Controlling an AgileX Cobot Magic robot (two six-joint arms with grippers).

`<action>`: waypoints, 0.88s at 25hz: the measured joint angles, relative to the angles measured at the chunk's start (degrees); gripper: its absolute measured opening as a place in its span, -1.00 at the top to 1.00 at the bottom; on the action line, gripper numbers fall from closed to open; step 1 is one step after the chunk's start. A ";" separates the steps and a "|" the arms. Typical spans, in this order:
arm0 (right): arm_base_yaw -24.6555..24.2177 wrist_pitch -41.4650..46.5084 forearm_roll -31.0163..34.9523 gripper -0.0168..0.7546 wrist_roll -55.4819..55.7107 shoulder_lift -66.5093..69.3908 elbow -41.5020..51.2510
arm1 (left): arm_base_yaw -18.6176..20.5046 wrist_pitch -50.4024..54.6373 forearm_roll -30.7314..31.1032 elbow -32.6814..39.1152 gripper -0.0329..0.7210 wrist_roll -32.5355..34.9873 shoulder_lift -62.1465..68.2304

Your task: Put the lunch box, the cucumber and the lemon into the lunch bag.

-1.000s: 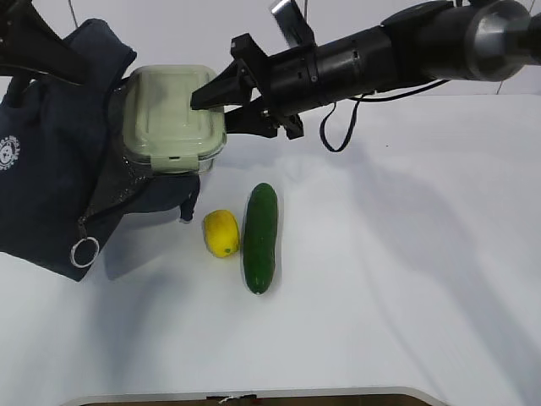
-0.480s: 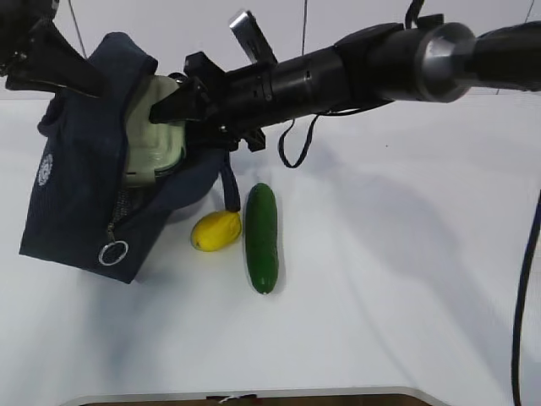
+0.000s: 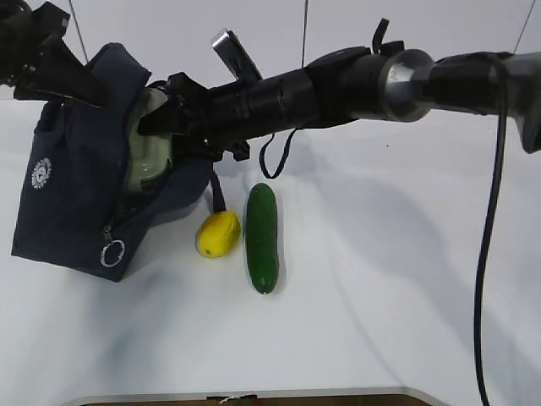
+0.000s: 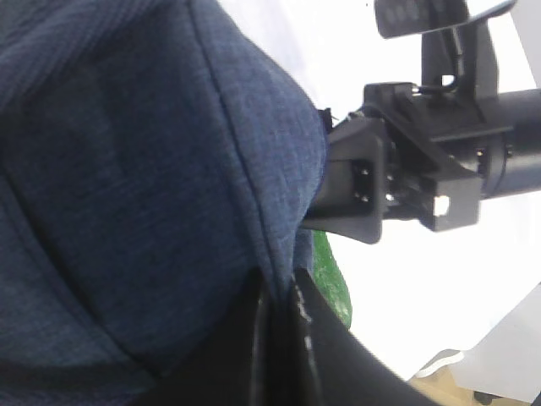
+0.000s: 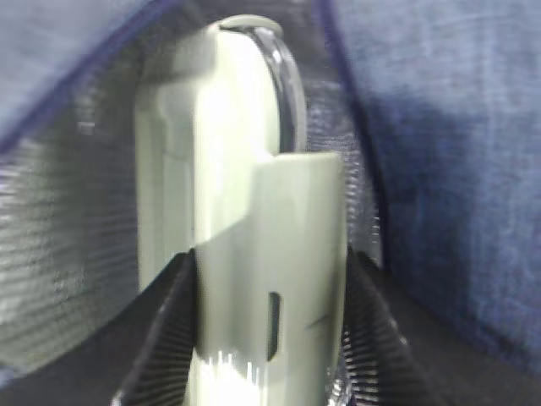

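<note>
The navy lunch bag [image 3: 72, 186] stands tilted with its mouth facing right. My left gripper [image 3: 52, 61] holds up its top edge, and in the left wrist view it [image 4: 279, 286] is shut on the bag's fabric [image 4: 127, 169]. My right gripper [image 3: 162, 127] reaches into the mouth and is shut on the pale green lunch box [image 3: 149, 156], which is mostly inside. In the right wrist view its ribbed fingers [image 5: 165, 338] clamp the box [image 5: 241, 127] on edge against the silvery lining [image 5: 59, 237]. The lemon [image 3: 218, 234] and cucumber [image 3: 262, 237] lie on the table just right of the bag.
The bag's zipper ring pull [image 3: 112, 251] hangs at its lower front corner, and a loop handle [image 3: 215, 190] dangles above the lemon. The right arm [image 3: 372, 80] stretches across the table's back. The white table [image 3: 397, 271] extends to the right and front.
The right gripper has pushed the lunch box leftwards, from mostly outside to deep in the bag's mouth. The left gripper has lowered and tilted the bag. The lemon has shifted slightly.
</note>
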 joint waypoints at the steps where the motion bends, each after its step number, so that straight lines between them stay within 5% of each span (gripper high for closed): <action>1: 0.00 -0.42 0.00 -0.05 -0.13 0.00 0.00 | 0.00 0.00 0.00 0.00 0.94 0.00 0.12; 22: 0.00 0.29 1.32 -0.10 -0.23 3.27 -0.47 | 0.00 -0.13 -0.22 0.00 0.94 0.08 0.84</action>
